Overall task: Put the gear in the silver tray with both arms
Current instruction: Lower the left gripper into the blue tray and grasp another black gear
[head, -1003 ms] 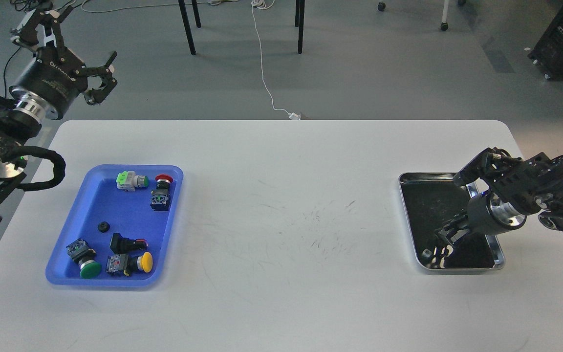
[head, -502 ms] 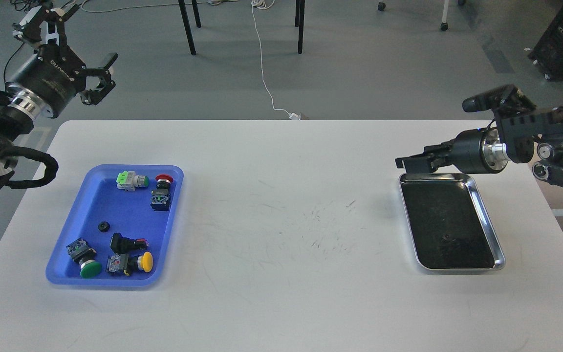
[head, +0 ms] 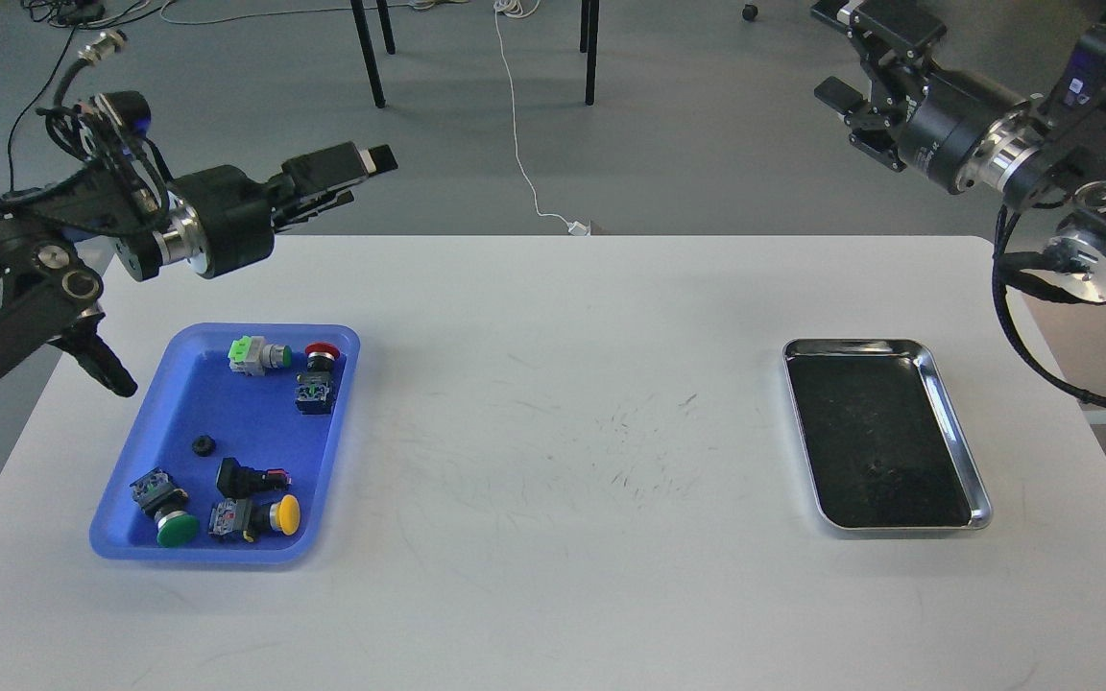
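Left gripper point(head: 347, 178) hovers beyond the white table point(head: 553, 537).

blue tray point(head: 183, 403) | silver tray point(head: 958, 422), dark bottom | white table point(head: 553, 576) | yellow button point(head: 289, 514)

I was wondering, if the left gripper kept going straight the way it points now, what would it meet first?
Probably nothing: the left gripper points right and slightly away, above the white table's far edge. Its line looks free, though depth is hard to judge.
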### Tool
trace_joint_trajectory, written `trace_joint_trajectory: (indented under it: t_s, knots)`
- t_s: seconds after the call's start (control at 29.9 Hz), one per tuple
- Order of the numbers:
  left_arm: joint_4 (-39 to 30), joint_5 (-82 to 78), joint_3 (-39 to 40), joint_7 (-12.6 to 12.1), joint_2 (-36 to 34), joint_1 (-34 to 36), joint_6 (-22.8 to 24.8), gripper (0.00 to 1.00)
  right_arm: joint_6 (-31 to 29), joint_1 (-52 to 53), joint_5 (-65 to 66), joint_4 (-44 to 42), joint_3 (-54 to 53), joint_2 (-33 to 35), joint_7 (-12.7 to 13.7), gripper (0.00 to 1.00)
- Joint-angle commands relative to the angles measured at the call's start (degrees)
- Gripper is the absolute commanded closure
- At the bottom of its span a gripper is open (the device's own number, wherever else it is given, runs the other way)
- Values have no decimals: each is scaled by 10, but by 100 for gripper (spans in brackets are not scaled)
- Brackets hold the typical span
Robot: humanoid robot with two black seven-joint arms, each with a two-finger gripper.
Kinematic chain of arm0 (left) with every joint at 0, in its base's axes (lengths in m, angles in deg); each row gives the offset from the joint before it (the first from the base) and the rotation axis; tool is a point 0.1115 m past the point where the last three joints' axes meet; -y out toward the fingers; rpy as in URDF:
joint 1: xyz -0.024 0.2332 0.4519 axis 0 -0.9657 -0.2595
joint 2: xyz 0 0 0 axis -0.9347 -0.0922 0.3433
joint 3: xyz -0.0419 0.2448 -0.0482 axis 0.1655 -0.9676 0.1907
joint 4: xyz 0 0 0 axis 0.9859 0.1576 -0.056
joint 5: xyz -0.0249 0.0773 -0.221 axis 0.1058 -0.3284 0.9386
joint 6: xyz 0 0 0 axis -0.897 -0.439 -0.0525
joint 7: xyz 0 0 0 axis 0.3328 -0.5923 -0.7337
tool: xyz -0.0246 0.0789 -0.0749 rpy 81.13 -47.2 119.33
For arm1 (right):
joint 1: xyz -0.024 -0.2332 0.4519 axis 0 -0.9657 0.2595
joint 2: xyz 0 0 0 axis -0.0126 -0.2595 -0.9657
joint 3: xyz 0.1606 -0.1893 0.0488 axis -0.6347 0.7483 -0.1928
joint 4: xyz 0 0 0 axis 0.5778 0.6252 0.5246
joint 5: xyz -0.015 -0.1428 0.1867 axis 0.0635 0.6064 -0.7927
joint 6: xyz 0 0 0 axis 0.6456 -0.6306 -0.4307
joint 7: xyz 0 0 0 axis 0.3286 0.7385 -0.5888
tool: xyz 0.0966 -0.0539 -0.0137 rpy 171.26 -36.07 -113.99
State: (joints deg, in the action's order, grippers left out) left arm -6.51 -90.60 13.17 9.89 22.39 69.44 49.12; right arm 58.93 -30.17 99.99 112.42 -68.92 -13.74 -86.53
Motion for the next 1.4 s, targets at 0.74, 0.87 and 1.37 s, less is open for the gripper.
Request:
trace_joint_trajectory:
  t_s: [0.74, 0.87, 1.37]
  knots:
    - [10, -400, -250, 5, -115, -29, -66, 37, -176, -356, -323, 11, -314, -64, -9, 2]
    - [11, -396, -251, 4, -117, -34, -67, 37, -176, -355, -323, 9, -330, -68, -9, 2]
    - [39, -397, -254, 10, -116, -65, -61, 41, -176, -357, -323, 12, -343, -61, -9, 2]
